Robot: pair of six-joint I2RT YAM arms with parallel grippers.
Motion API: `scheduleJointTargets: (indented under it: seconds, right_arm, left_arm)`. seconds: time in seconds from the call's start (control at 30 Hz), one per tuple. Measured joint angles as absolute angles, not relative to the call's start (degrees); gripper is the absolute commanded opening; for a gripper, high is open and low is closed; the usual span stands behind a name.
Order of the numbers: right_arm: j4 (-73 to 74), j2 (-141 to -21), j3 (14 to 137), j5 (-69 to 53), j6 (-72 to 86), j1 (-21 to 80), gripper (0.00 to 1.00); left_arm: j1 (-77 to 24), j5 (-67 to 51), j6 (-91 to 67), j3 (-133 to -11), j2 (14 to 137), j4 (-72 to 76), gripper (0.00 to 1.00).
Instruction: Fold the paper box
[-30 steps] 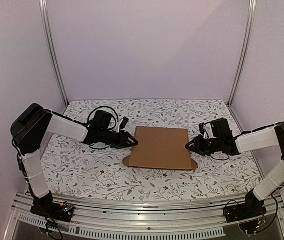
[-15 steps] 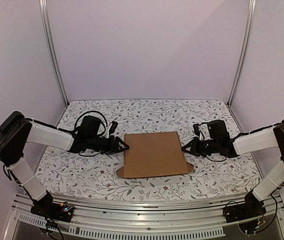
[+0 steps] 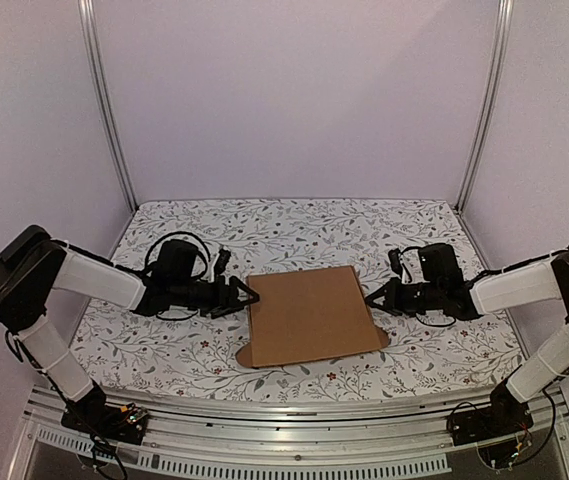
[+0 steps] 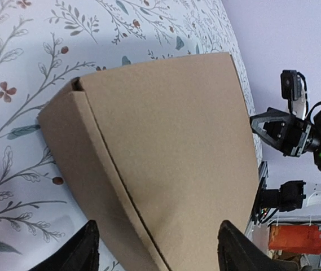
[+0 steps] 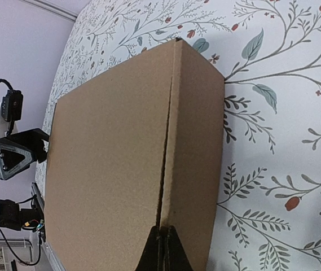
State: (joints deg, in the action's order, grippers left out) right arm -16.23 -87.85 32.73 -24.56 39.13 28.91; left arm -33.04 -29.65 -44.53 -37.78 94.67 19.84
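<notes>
Desk under white floral cloth [image 3: 164,340] carries everything. Shallow plain brown corrugated cardboard paper box [image 3: 309,315] lies flat on it, lid down, side tabs still sticking out at near corners; task seems near done. Left gripper [image 3: 247,297] at box's left edge, fingers apart either side of it, not clamped. Right gripper [image 3: 369,298] at box's right edge, fingers together, tips against side wall, likely bracing box against sliding.

A tabletop under a white cloth [image 3: 294,222] printed with grey-green leafy sprigs and small red flowers stands inside plain pale lilac walls [image 3: 294,100], with a slim aluminium post at the back left corner [image 3: 105,100], another at the back right [image 3: 483,100], a slotted metal rail [image 3: 294,418] along the near edge, and soft, even light.
</notes>
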Motion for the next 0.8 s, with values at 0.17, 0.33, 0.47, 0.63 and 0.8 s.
scheduleJointTargets:
  seconds: [0.17,0.33,0.47,0.63,0.8]
  right_arm:
    - [-15.97,-87.29,32.29,-24.51,38.63,28.95,0.0]
    - [-15.53,-86.61,31.83,-24.12,38.48,28.95,0.0]
    - [-15.84,-86.46,31.51,-24.08,38.5,28.97,0.0]
    - [-17.15,-86.41,30.68,-23.97,38.57,28.99,0.0]
    - [-18.52,-85.67,29.3,-23.27,38.74,28.97,0.0]
  left_arm:
    - [-33.01,-30.24,-48.14,-36.77,97.03,23.88,0.99]
    - [-33.01,-30.41,-50.85,-35.44,98.02,26.2,1.0]
    - [-33.04,-30.72,-52.84,-34.79,98.67,28.49,0.99]
    - [-33.43,-32.16,-56.47,-34.65,102.67,34.89,1.0]
    - [-33.63,-32.82,-59.59,-34.61,105.56,41.1,0.99]
